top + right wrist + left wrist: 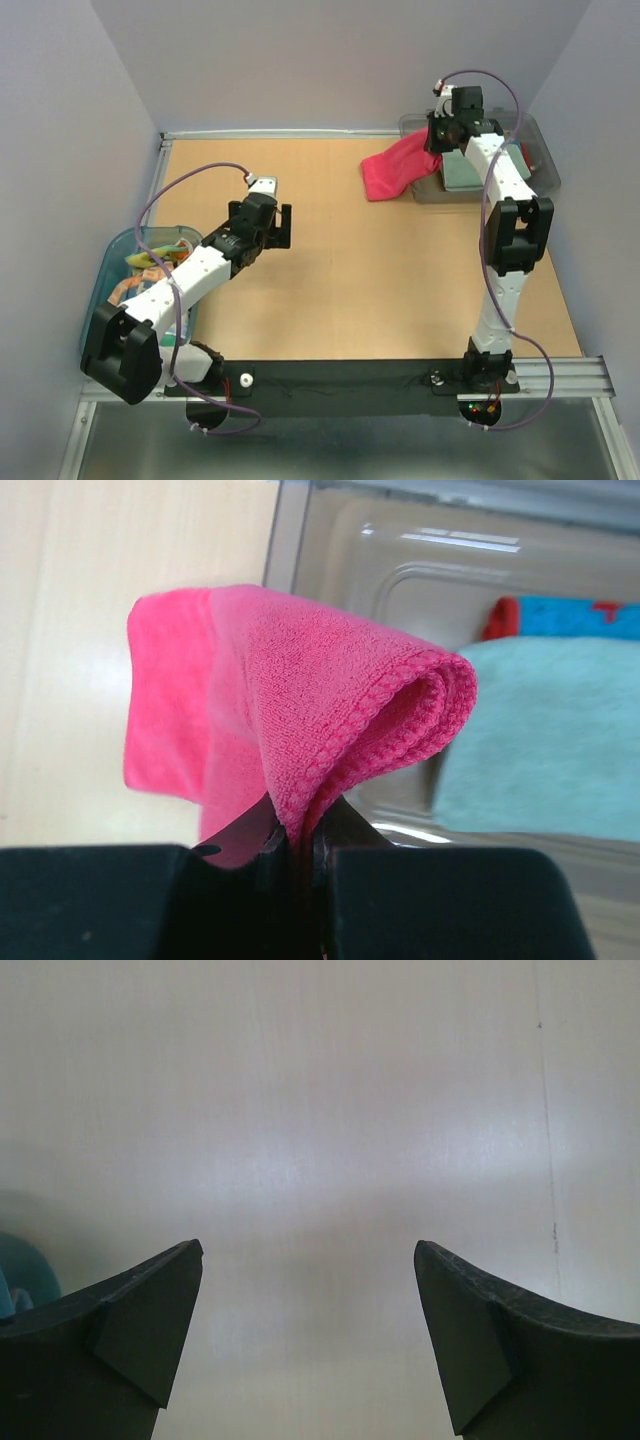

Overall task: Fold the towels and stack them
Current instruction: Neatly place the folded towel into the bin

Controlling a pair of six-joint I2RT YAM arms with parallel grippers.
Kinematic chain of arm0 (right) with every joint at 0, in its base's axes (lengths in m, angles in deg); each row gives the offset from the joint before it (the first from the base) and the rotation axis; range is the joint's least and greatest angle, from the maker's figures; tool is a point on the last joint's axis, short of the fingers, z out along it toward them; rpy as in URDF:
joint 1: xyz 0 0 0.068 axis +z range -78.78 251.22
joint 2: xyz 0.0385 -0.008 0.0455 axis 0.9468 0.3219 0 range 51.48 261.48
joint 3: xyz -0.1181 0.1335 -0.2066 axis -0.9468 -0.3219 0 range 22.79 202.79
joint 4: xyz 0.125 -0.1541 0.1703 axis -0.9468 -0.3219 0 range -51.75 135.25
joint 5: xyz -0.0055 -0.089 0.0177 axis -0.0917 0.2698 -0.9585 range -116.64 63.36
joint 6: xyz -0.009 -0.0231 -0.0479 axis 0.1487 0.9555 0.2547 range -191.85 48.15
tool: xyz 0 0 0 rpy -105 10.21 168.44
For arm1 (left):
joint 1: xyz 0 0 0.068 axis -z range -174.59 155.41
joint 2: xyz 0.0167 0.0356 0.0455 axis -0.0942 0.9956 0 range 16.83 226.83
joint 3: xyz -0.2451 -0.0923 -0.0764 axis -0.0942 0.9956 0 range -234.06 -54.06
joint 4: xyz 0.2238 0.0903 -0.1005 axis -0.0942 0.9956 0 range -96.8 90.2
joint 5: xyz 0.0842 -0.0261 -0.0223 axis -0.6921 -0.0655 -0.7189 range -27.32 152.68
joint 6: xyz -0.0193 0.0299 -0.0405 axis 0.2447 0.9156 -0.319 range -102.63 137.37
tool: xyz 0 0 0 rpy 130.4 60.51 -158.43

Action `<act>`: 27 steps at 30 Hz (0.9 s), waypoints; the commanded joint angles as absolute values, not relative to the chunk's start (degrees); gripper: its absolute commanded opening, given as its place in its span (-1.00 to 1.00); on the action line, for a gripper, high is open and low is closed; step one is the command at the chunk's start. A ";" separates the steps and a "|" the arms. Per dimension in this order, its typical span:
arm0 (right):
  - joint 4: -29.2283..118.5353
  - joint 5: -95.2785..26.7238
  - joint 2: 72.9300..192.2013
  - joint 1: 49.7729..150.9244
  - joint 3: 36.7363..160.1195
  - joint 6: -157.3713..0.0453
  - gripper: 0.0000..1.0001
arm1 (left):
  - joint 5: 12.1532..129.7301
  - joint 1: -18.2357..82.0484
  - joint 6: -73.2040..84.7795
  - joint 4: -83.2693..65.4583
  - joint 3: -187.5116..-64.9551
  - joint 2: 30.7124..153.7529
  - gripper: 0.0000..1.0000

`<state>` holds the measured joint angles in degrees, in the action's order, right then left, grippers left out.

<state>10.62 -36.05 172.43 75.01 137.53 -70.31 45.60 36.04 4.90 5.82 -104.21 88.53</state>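
1. The right tool [300,845] is shown pressed together on the pink towel [330,680]. A doubled fold near the stitched hem is pinched between the jaws, and the loop of cloth stands above them.
2. In the top view the pink towel is located at 1 o'clock on the bench [380,270]. It is draped over the 9 o'clock wall of the clear bin [420,550], and most of the cloth is spilled onto the bench surface.
3. Inside the bin a teal towel [545,740] is seen folded flat. A striped towel [570,617] is visible just beyond it, toward 12 o'clock in the right wrist view; whether one lies on the other cannot be told.
4. The left tool [309,1252] is shown spread wide with nothing between its fingers. It is held above the bench toward 9 o'clock.
5. Loose towels [150,268] in mixed colours are heaped in the blue-rimmed tub [115,255] at 8 o'clock.
6. Handling, as judged: the towels are taken to be light, soft and limp, with a napped surface unlikely to slip from a firm pinch. No shape is expected to be kept when one is lifted, and sagging from a single pinch point is to be assumed.
7. Hold, as judged: a corner or hemmed edge is preferred, where the cloth is thickest. Two adjacent corners, one per tool, are likely to be needed before a flat fold can be laid.
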 commanded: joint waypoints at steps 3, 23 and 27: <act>7.90 -30.15 174.97 69.57 146.36 -55.95 -0.99 | 38.86 35.64 5.68 1.38 -101.79 86.70 0.97; 7.98 -33.67 180.07 58.83 155.42 -46.01 -0.99 | 34.11 35.47 5.24 -2.23 -101.17 93.82 0.97; 8.07 -32.18 180.77 58.74 155.25 -46.27 -0.99 | 34.47 35.55 5.41 -2.14 -101.35 94.52 0.97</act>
